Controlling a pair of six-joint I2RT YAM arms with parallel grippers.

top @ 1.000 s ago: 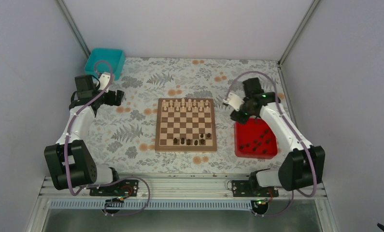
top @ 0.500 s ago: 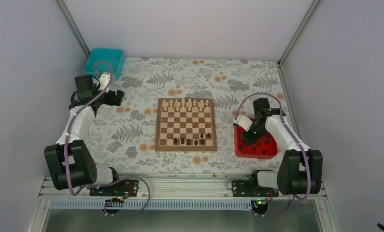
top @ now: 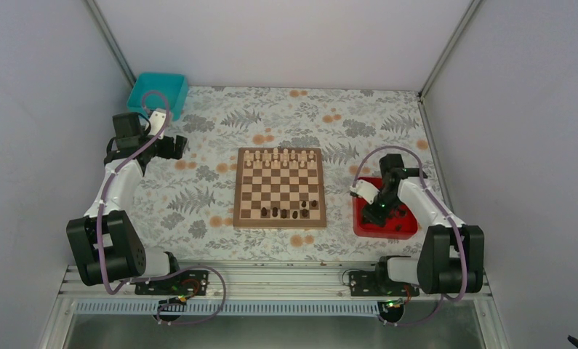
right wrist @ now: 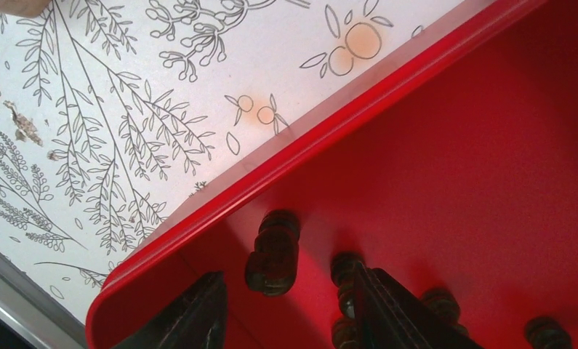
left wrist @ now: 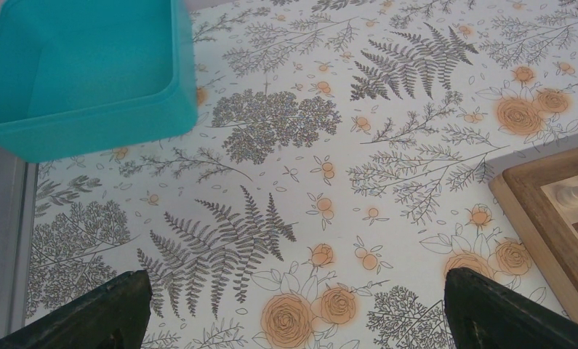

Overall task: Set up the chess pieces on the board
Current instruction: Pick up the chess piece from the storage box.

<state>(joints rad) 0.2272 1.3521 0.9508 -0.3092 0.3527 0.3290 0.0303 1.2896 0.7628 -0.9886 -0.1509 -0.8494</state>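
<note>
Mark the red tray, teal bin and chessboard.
red tray (right wrist: 322,138), right wrist view, on its raised rim.
teal bin (left wrist: 89,125), left wrist view, on its outer wall.
chessboard (top: 279,189), top external view, on bare middle squares.

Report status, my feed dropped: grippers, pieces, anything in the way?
Right gripper open over a dark piece in red tray. Left gripper open above tablecloth. Nothing in the way.

- red tray: plastic, smooth, semi-gloss.
- teal bin: plastic, matt, finely grained.
- board: wood, smooth, satin sheen.
- chess pieces: dark, faintly glossy, material unclear.
- desk: printed floral covering, smooth, matt.
</note>
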